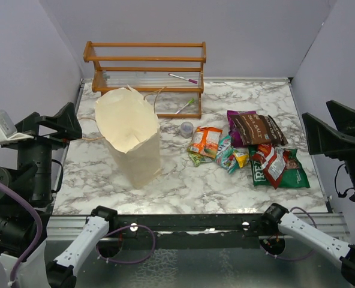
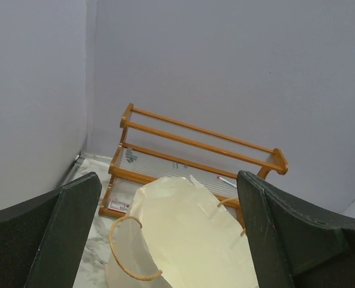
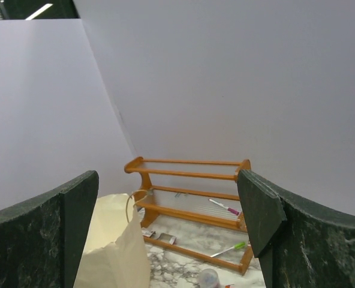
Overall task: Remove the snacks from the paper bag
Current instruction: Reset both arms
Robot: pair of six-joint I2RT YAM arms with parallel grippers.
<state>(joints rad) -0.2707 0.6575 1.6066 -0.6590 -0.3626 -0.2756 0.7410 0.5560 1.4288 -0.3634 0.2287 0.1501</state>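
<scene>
While left gripper (image 2: pixel 167 186) and right gripper (image 3: pixel 168 180) gape empty: one bag (image 1: pixel 129 129) standing, eight snacks (image 1: pixel 243 155) piled right of bag, one cup (image 1: pixel 187 128) between.

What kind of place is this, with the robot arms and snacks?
Probably a robot testing booth, not a kitchen: plain walls box in a marble-look table, two robot arms are bolted at its near edge, and a paper bag and snacks are laid out.
</scene>
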